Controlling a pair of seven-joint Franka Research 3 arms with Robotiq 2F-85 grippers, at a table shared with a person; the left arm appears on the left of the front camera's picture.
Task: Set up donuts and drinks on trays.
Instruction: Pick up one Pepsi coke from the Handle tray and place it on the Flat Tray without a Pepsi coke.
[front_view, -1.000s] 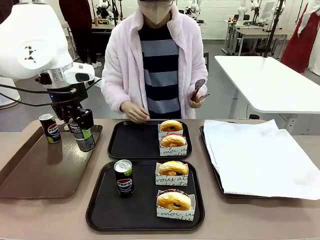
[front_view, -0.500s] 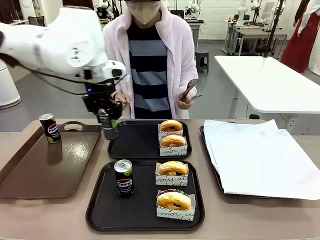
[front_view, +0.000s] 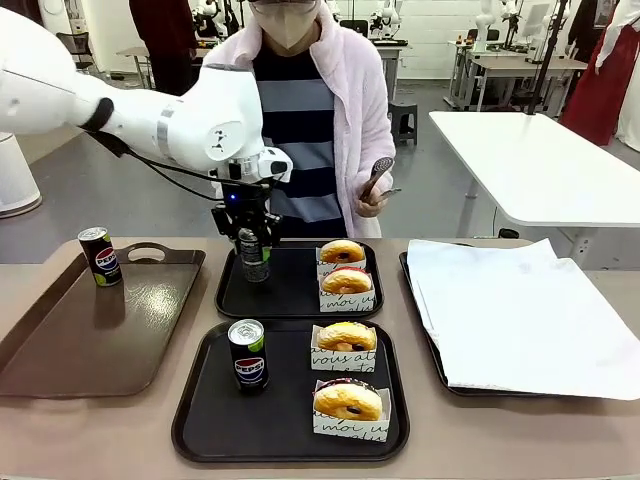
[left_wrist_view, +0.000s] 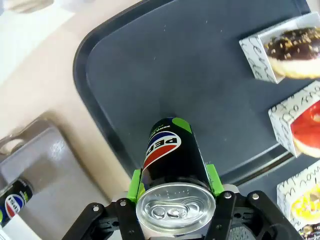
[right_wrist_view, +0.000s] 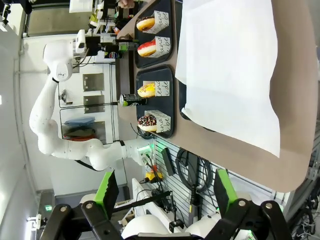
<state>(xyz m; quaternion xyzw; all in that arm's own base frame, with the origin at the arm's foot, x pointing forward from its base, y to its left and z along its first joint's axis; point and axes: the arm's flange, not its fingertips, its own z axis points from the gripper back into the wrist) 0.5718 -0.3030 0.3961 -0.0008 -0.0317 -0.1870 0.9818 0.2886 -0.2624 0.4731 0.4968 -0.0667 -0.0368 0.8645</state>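
My left gripper (front_view: 251, 250) is shut on a black Pepsi can (front_view: 252, 257) at the left side of the far black tray (front_view: 290, 300). In the left wrist view the green pads (left_wrist_view: 135, 184) clamp the can (left_wrist_view: 170, 155) over the tray (left_wrist_view: 200, 75); I cannot tell whether it touches the floor. Two sleeved donuts (front_view: 342, 252) (front_view: 347, 282) sit on that tray's right side. The near black tray (front_view: 290, 425) holds a can (front_view: 247, 355) and two donuts (front_view: 346, 337) (front_view: 348, 401). My right gripper (right_wrist_view: 166, 195) is open and holds nothing.
A brown handled tray (front_view: 110, 330) at the left carries one more can (front_view: 99, 256). A tray lined with white paper (front_view: 520, 310) lies at the right. Across the table a person holds tongs (front_view: 380, 178) just behind the far tray.
My left arm has carried the can from over the brown tray rightward to the far black tray. The person's hand has drawn back from that tray's far edge.
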